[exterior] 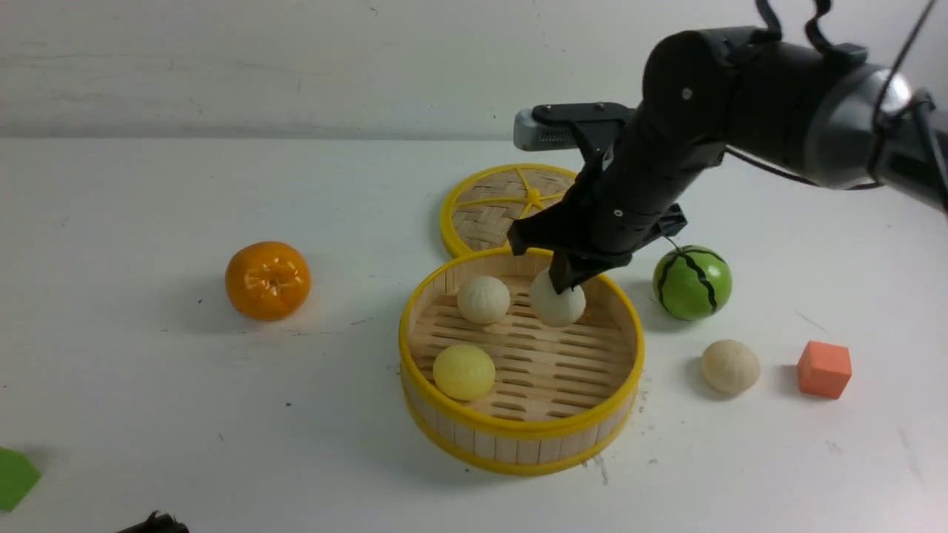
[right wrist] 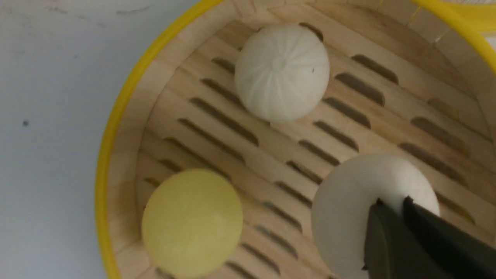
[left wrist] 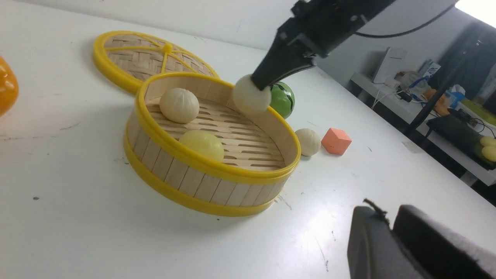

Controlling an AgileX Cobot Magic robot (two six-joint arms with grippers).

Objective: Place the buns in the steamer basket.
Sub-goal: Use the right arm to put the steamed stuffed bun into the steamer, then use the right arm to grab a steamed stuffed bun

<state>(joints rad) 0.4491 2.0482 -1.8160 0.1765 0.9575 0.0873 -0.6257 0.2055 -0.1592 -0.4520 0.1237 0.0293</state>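
The steamer basket [exterior: 518, 437] sits mid-table. Inside it lie a cream-white bun [exterior: 483, 299] at the back left and a pale yellow bun [exterior: 464, 371] at the front left. My right gripper [exterior: 564, 285] is shut on another cream-white bun [exterior: 559, 305] and holds it over the basket's back right part, just above the slats; in the right wrist view the fingers [right wrist: 383, 232] pinch this bun [right wrist: 348, 205]. A fourth cream-white bun [exterior: 730, 366] lies on the table right of the basket. My left gripper [left wrist: 389, 223] is shut and empty, raised at the front left.
The flat woven lid [exterior: 496, 203] lies behind the basket. A green striped watermelon ball [exterior: 692, 282] sits right of the basket, an orange cube [exterior: 823, 369] further right, an orange fruit [exterior: 267, 280] to the left, and a green piece [exterior: 15, 477] at the front left edge.
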